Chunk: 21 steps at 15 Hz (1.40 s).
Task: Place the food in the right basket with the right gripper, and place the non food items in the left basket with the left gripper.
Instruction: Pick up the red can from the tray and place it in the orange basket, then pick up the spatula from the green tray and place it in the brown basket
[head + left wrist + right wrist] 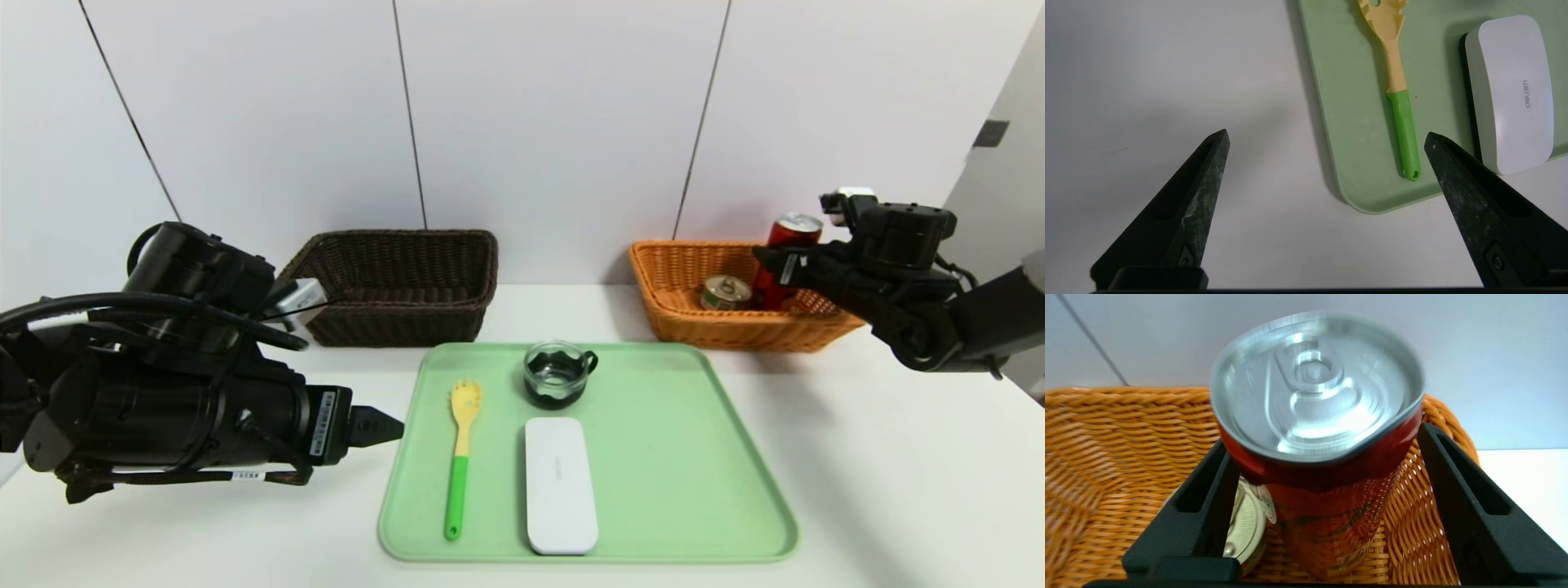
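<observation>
Two food items are already sitting in the orange basket (678, 278): the red can (1323, 465) is standing upright between the fingers of the right gripper (1323, 457), and the tin (726, 292) is lying just beside it on the basket floor. The right jaws are standing apart with a gap showing on one side of the can, so the grip looks released rather than firm. Judging by its thin wall and smooth sides, the can is light, slick and easy to tip, so any backing out wants to be straight. Off to one side the left gripper (1327, 139) is hovering wide open above the table, with the spoon (1396, 81) lying just ahead of its fingers on the green tray (1343, 122), the white case (1511, 90) beyond the spoon, and the cup (558, 374) farther along. The spoon looks stiff and light, best pinched across its green handle. The brown basket (396, 286) is waiting beyond that gripper.
</observation>
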Each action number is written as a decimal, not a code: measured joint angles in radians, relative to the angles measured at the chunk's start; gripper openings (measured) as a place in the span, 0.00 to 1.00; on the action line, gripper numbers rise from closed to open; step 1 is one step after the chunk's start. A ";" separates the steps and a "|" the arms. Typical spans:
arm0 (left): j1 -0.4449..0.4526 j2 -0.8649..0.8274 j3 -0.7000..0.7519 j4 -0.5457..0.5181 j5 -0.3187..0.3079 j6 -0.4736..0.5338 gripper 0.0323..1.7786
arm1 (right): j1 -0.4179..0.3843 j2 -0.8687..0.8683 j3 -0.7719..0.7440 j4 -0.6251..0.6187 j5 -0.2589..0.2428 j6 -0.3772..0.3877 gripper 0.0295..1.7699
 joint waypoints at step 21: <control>-0.196 0.256 -0.734 0.593 0.010 -0.157 0.95 | 0.193 -0.713 -0.201 1.412 0.150 0.285 0.96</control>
